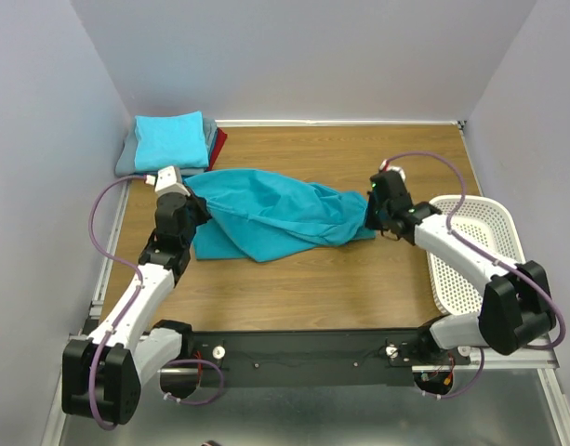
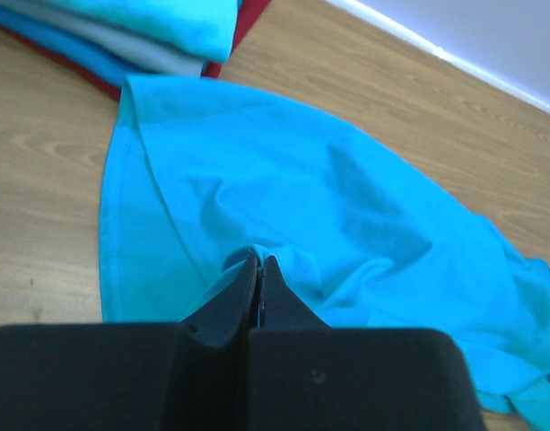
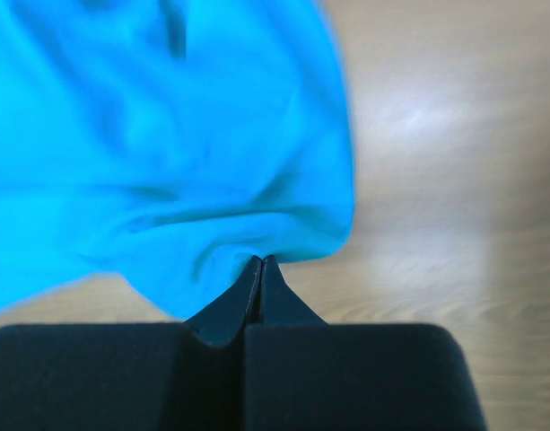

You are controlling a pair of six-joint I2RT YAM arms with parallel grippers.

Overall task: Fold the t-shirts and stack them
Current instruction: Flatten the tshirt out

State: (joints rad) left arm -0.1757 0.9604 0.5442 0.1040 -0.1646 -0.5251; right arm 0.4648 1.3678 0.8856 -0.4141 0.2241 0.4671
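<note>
The left pincer [image 2: 259,266] is clenched, its black tapered tips pressed together on a small raised fold of the teal-blue t-shirt [image 1: 275,216]. The right pincer [image 3: 259,263] is likewise clenched, nipping the opposite end of the same shirt where the cloth gathers into soft creases right at the tips.

Between the two grips the shirt lies strung across the middle of the bench [image 1: 312,293], from near the left edge toward the right. It is a matte, plain knit, bunched and wrinkled. A stitched hem runs along the edge seen by the left wrist camera. The end by the right pincer narrows into a rounded lobe, and the left end spreads wider and flatter on the wood-grain top.

At the far left corner of the bench sits the stack of folded t-shirts [image 1: 173,141], just beyond the spread shirt's left end. It has a light turquoise square on top, with grey, blue and dark red layers showing at its edges beneath.

By the right edge stands the basket [image 1: 484,223], white perforated plastic with rounded corners. The right arm crosses over its near side, and only its holed floor and walls show.
</note>
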